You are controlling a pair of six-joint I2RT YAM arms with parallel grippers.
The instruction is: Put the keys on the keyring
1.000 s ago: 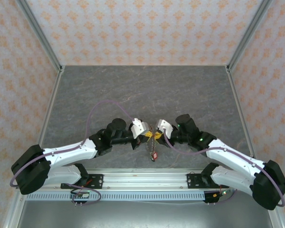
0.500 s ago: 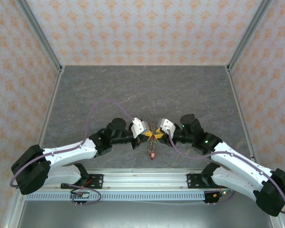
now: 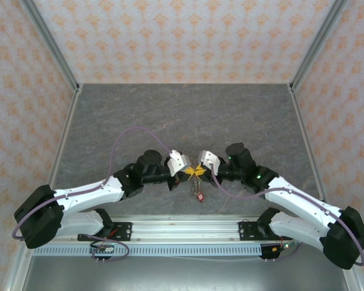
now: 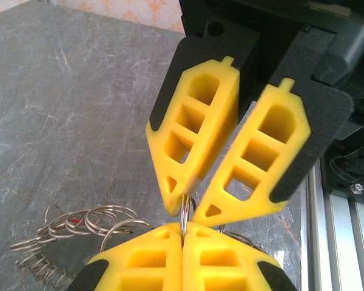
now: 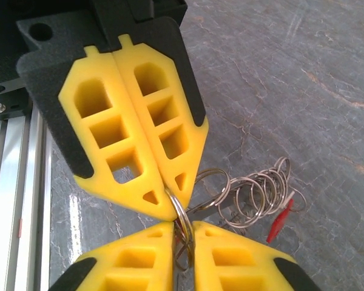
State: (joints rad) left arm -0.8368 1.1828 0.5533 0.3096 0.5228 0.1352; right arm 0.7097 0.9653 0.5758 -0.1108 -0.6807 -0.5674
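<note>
We see a robot lab's test cell: grey stone-look bench [image 3: 170, 115] beyond the left claw [image 3: 190, 174], patterned panels [image 3: 182, 36] on aluminium posts [image 3: 51, 45] walling it, a slotted mounting rail [image 3: 182, 229] behind the claw.

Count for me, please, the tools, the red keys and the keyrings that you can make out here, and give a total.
Tools: 2, the left tool and the right tool.
Red key: 1.
Keyring, a bunch of linked wire loops: 1.
Total: 4.
</note>
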